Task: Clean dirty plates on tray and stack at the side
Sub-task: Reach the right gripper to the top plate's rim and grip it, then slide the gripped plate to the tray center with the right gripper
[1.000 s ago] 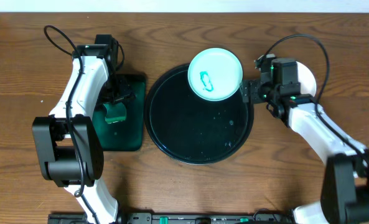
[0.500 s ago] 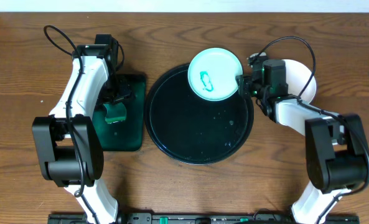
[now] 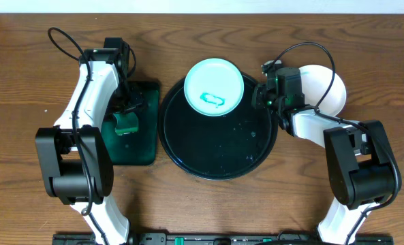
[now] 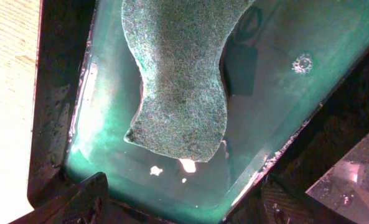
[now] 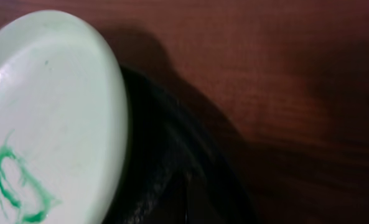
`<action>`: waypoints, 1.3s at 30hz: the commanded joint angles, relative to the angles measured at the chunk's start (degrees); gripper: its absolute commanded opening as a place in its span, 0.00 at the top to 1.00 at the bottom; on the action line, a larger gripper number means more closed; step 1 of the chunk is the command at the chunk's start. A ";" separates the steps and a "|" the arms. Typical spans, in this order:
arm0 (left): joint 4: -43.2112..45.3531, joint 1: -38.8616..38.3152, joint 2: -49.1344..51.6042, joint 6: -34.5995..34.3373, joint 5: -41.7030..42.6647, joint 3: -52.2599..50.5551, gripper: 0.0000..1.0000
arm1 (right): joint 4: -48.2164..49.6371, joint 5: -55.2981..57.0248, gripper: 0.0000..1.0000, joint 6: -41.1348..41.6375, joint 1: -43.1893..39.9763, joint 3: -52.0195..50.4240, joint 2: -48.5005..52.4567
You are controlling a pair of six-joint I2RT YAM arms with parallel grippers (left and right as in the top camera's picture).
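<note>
Resting across the far rim of the black tray (image 3: 219,156), the dirty plate (image 3: 214,87) carries a teal smear at its centre. I judge it light, stiff and glossy, likely slippery, so a pinch on the lip where it overhangs looks the best hold. My right end effector (image 3: 261,95) is closed on nothing I can see, at the tray's right edge and apart from the plate. A white bowl (image 3: 328,92) lies behind it on the table. My left end effector (image 3: 127,107) hangs open over the sponge (image 4: 178,81) in the wet green tray (image 4: 277,81). Overhead shows the gap between plate and end effector. The right wrist view hides its own fingers but shows the plate apparently propped on the rim.
</note>
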 commanded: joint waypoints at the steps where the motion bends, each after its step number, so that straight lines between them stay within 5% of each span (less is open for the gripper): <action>1: -0.20 0.04 0.31 -0.09 -0.26 -0.33 0.21 | -2.49 -0.24 0.99 1.16 0.42 -0.02 -2.54; 4: -0.17 0.04 0.31 -0.09 -0.26 -0.33 0.21 | -6.43 -2.03 0.92 1.09 0.42 -0.02 -7.54; 5: -0.17 0.04 0.31 -0.09 -0.26 -0.33 0.21 | -7.41 -4.76 0.68 1.09 0.42 -0.02 -9.31; 7: -0.17 0.04 0.31 -0.09 -0.26 -0.33 0.21 | -7.23 -10.82 0.47 1.14 0.70 -0.02 -11.26; 9: -0.17 0.04 0.31 -0.11 -0.26 -0.33 0.21 | -6.99 -11.17 0.37 1.90 1.62 -0.02 -11.37; 23: -0.20 0.04 0.31 -0.09 -0.26 -0.33 0.21 | -0.90 2.86 0.44 13.77 6.67 -0.02 -0.59; 27: -0.15 0.04 0.31 -0.09 -0.28 -0.33 0.21 | -1.25 5.20 0.88 14.34 6.78 -0.02 -0.26; 34: -0.61 0.04 0.31 -0.09 -0.26 -0.33 0.21 | -0.74 7.54 0.75 16.76 6.78 -0.02 1.95; 39: -0.85 0.04 0.31 -0.09 -0.26 -0.33 0.21 | 0.17 8.22 0.78 16.79 6.78 -0.02 1.95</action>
